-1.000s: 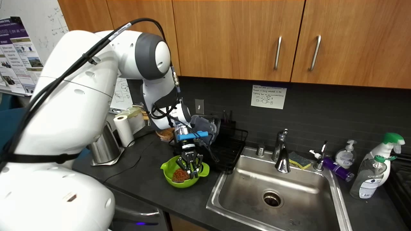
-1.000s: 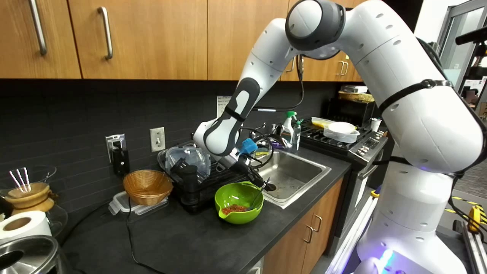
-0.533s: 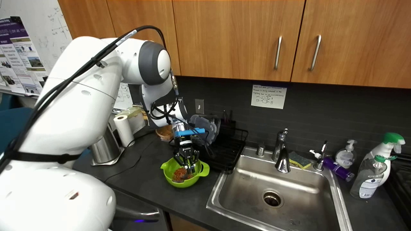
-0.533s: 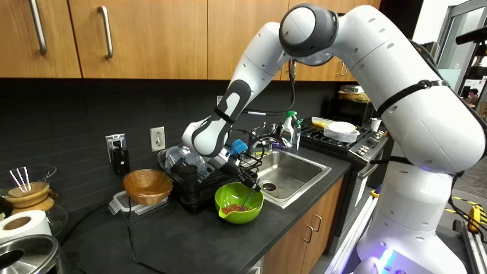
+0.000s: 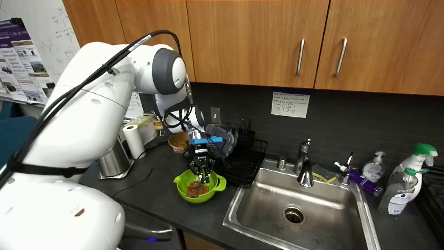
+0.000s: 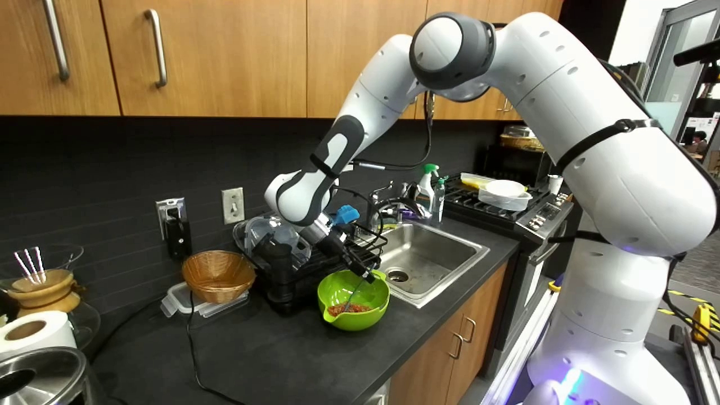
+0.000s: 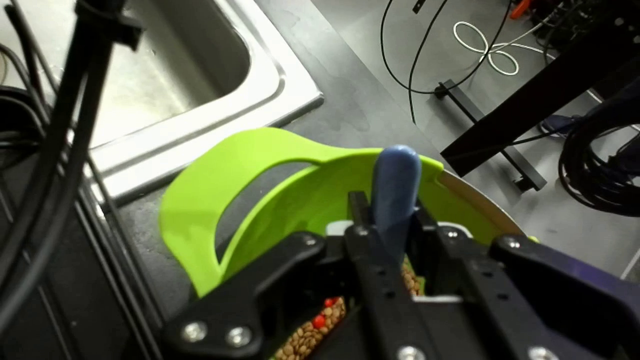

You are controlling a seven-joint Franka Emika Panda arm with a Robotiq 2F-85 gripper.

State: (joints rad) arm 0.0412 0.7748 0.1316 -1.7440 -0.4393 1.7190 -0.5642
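Observation:
A lime-green bowl with a handle stands on the dark counter beside the sink; it shows in both exterior views and in the wrist view. It holds brown beans with a few red pieces, seen also in the wrist view. My gripper is just above the bowl's rim, fingers pointing down. It is shut on a spoon-like utensil, whose blue-grey handle stands up between the fingers. The utensil's dark head rests at the beans, its shaft tilted.
A steel sink with a faucet lies beside the bowl. A black dish rack stands behind it. A wicker basket, a kettle and a paper towel roll stand farther along the counter.
The gripper and the held utensil have moved across the bowl, away from the sink side. The utensil's head has shifted through the beans. The bowl has not moved.

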